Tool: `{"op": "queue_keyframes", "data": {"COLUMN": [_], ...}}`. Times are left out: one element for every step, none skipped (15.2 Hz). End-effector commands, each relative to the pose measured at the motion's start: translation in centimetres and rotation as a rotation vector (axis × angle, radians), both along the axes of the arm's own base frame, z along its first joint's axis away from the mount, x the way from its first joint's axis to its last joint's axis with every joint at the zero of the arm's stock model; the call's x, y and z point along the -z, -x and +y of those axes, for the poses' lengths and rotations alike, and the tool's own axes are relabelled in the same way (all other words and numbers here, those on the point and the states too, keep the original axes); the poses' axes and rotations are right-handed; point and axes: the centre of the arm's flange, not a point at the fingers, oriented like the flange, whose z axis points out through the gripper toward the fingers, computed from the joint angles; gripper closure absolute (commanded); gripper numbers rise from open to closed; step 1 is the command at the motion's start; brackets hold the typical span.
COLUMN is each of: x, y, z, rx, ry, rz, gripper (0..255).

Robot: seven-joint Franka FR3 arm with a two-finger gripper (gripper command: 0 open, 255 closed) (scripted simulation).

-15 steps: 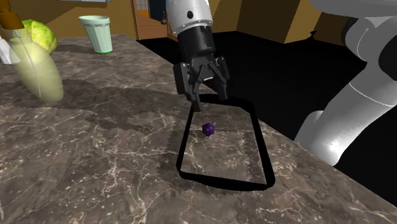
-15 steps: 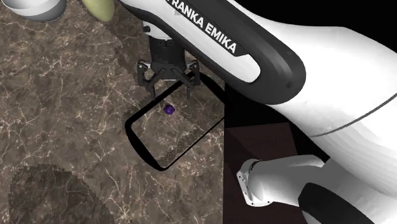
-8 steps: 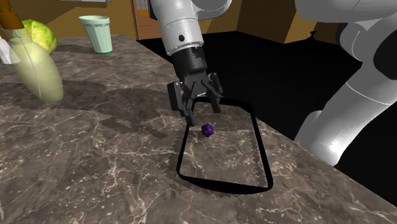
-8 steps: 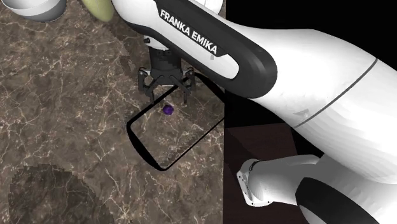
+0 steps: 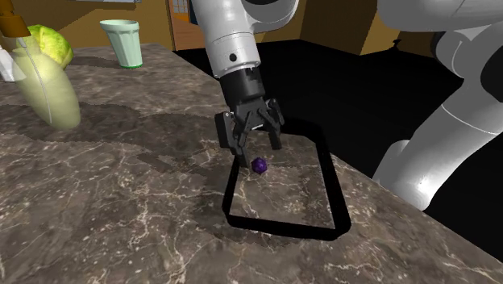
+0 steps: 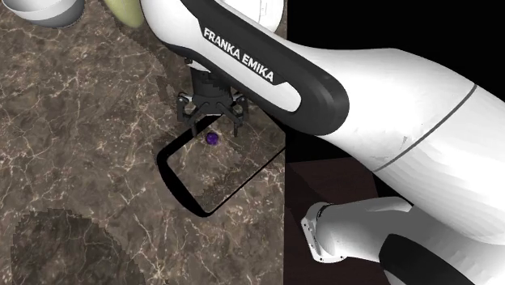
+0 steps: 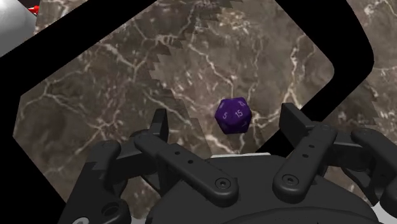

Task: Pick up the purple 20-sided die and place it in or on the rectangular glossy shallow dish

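The gripper [image 5: 256,146] has sunk lower over the purple 20-sided die [image 5: 259,165], which has stayed put.
On the marble counter [image 5: 121,190], the black-rimmed rectangular dish [image 5: 282,231] has the die inside its rim, near the middle of one long side. The fingers stand wide apart just above the die, flanking it without touching.

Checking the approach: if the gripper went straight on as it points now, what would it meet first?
Probably the purple die, which lies ahead of the open gripper inside the black-rimmed dish; depth is unclear.
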Motion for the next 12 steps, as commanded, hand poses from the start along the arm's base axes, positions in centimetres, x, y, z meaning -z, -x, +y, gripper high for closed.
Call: {"op": "queue_keyframes", "data": {"x": [0.15,0.15,0.12,0.06,-0.04,-0.41,-0.6,-0.51,-0.55,-0.55,-0.54,0.15], "y": [0.0,0.01,0.03,0.06,0.21,0.32,0.22,0.32,0.33,0.32,0.3,0.0], "z": [0.02,0.02,0.03,0.1,-0.02,0.3,0.19,0.17,0.14,0.21,0.21,0.02], "rx": [-0.001,-0.001,-0.001,-0.001,-0.001,0.0,-0.001,-0.001,-0.001,-0.001,-0.001,-0.001], "ry": [0.003,0.003,0.003,0.003,0.003,0.003,0.003,0.003,0.003,0.003,0.003,0.003], "rz": [0.002,0.002,0.001,0.001,0.001,0.001,0.001,0.001,0.001,0.001,0.001,0.002], "gripper": [0,0,255,255,255,255,255,255,255,255,255,255]}}
